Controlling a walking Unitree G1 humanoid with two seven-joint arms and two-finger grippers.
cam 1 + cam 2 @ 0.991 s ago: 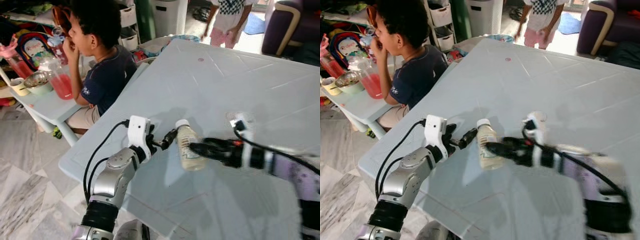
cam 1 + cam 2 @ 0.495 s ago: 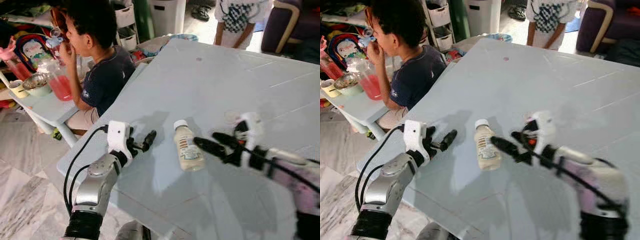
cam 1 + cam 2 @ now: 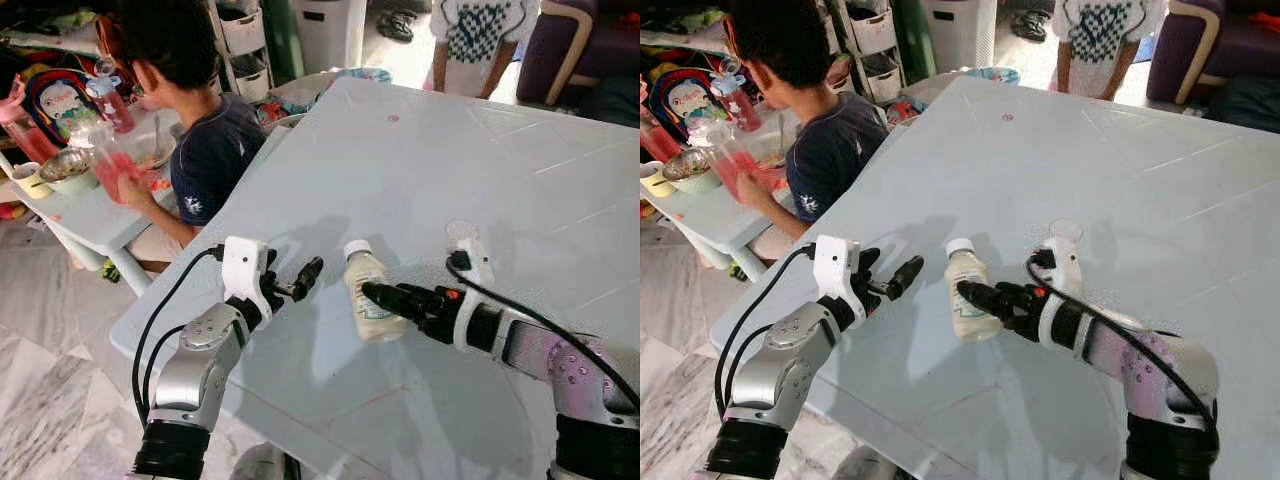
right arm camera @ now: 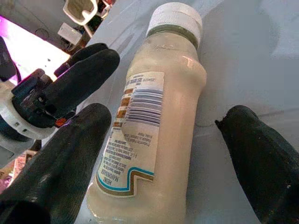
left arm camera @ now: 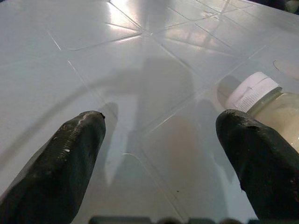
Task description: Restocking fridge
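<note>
A small bottle [image 3: 368, 295] of creamy liquid with a white cap lies on its side on the pale blue table [image 3: 480, 150], near its front left corner. My right gripper [image 3: 374, 297] reaches in from the right, open, one black finger on each side of the bottle [image 4: 149, 140]. In the right wrist view one finger [image 4: 70, 154] lies close against the label while the other [image 4: 261, 154] stands apart. My left gripper [image 3: 305, 275] hovers open just left of the bottle. Its wrist view has the bottle's cap [image 5: 252, 91] beside one finger [image 5: 261, 158].
A person [image 3: 195, 130] sits at a small low table [image 3: 95, 215] on the left with a red cup and a bowl. Another person [image 3: 478, 40] stands beyond the table's far edge. A faint ring mark is on the table right of the bottle. A purple armchair [image 3: 585, 45] is back right.
The right gripper, drawn back half a second ago, has moved in again astride the bottle. The left gripper has edged toward it. The seated person's hand dropped from face to the red cup.
</note>
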